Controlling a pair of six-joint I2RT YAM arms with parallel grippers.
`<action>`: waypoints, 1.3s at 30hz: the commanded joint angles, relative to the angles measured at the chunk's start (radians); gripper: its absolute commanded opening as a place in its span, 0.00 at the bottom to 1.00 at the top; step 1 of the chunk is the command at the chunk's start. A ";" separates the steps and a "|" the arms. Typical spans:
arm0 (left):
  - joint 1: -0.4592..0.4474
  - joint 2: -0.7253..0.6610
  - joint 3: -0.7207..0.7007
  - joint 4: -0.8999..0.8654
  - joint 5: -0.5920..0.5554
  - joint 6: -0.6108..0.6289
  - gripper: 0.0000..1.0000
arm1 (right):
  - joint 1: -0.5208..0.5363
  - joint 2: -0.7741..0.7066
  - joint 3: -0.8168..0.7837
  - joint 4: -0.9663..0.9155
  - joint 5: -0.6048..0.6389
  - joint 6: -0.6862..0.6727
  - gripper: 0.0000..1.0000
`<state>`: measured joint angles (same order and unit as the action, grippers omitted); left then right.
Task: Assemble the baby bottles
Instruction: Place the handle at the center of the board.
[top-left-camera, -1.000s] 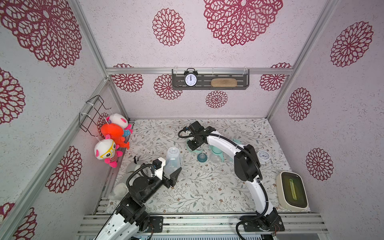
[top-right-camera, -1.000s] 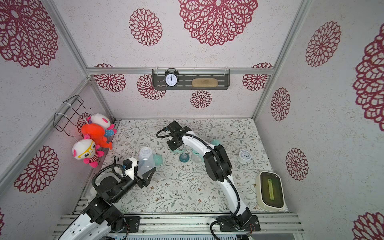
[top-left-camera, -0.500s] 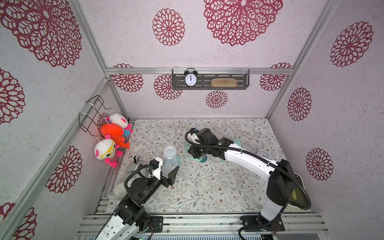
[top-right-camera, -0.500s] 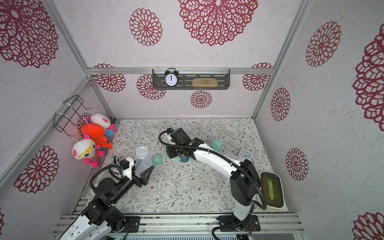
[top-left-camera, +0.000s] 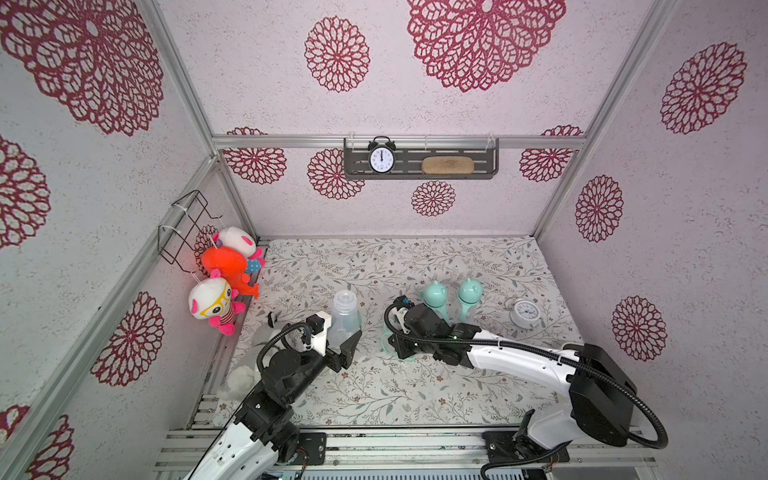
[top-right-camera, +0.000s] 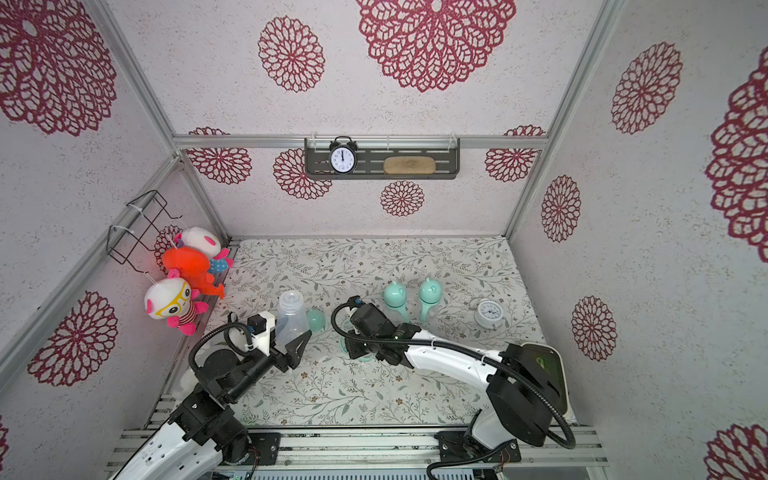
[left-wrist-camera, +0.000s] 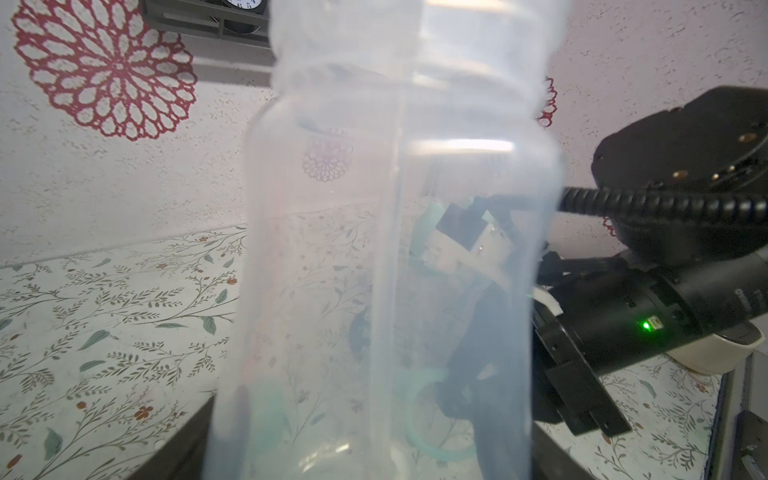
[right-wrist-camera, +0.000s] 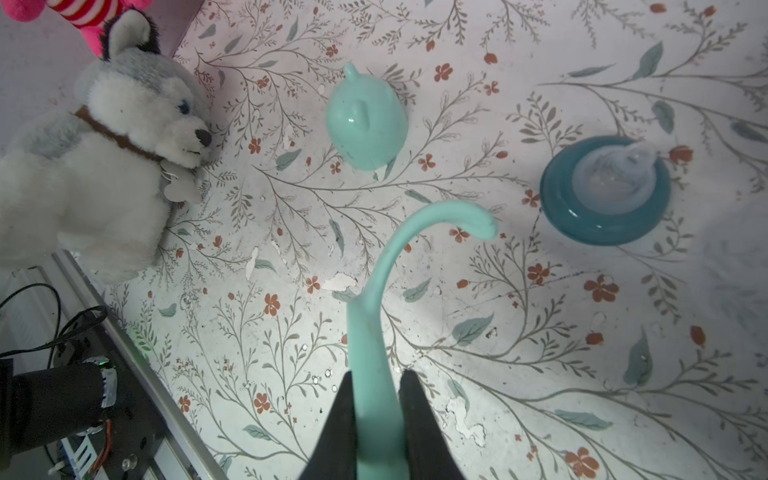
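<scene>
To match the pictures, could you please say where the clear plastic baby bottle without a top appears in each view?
A top view: clear plastic baby bottle, left of centre.
A top view: further left.
Left wrist: fills the middle.
Right wrist: not in it.
Shared landmark: grey wall shelf, absent from right wrist.

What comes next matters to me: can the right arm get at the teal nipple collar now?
Likely in reach, but not to grasp: the teal nipple collar lies uncovered on the mat nearby, yet the right claw is shut on the mint handle ring.
</scene>
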<state>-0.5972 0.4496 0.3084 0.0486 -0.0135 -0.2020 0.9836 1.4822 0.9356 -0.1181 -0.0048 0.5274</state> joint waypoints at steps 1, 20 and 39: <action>0.006 0.012 0.033 0.058 0.005 0.018 0.00 | 0.010 -0.031 -0.045 0.134 0.014 0.041 0.18; 0.007 0.094 0.058 0.089 0.046 0.021 0.00 | 0.036 0.048 -0.261 0.384 0.071 0.077 0.24; 0.006 0.149 0.064 0.111 0.070 0.022 0.00 | 0.035 -0.156 -0.304 0.209 -0.038 -0.160 0.80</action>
<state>-0.5972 0.5980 0.3378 0.1165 0.0441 -0.1913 1.0153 1.3773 0.6521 0.1413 0.0002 0.4564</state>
